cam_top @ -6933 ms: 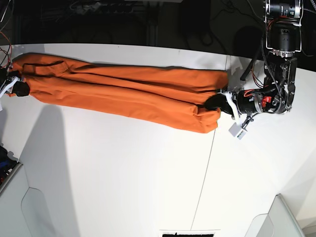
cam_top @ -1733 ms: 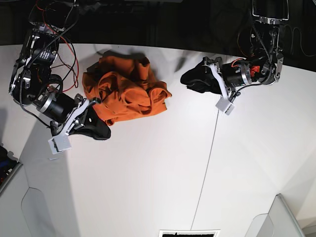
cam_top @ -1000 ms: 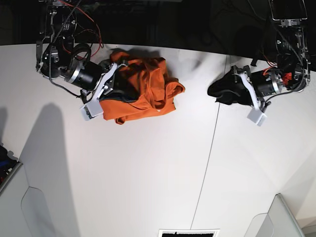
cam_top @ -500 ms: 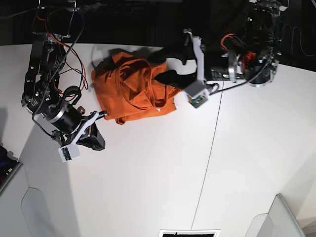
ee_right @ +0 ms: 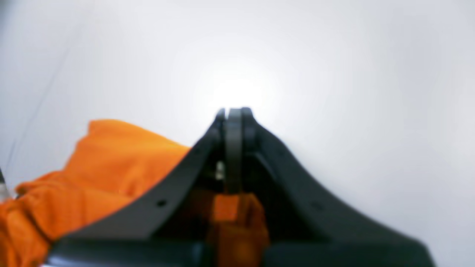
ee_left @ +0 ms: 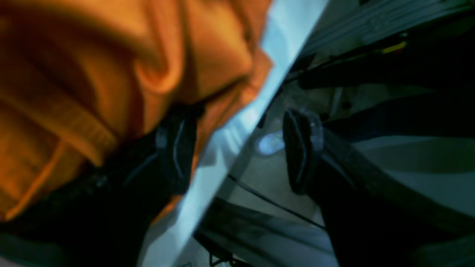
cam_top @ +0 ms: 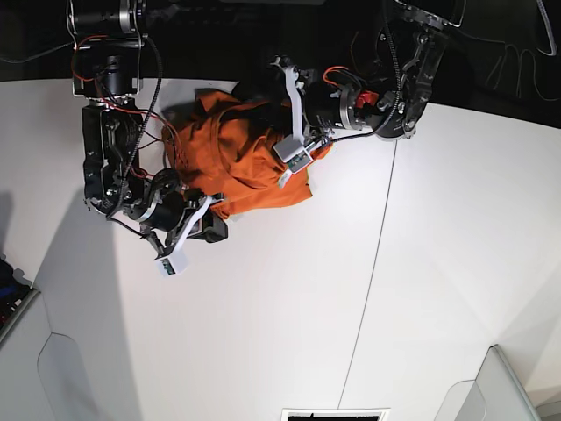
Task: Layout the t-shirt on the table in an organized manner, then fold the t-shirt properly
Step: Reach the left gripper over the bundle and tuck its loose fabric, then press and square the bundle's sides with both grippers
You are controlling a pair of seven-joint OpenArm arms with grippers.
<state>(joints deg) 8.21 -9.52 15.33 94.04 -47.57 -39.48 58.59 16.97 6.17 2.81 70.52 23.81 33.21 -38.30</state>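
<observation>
Lying bunched, t-shirt (cam_top: 241, 162) shows no clear long axis.

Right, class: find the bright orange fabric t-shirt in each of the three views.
Base: bright orange fabric t-shirt, bunched, upper centre-left.
Left wrist: fills the left half.
Right wrist: lower left.
Shared landmark: smooth white table.

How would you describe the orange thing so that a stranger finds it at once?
Look at the white table, toward its far edge between the two arms. There a t-shirt lies bunched in a heap. It is the only cloth and the only bright orange thing.
</observation>
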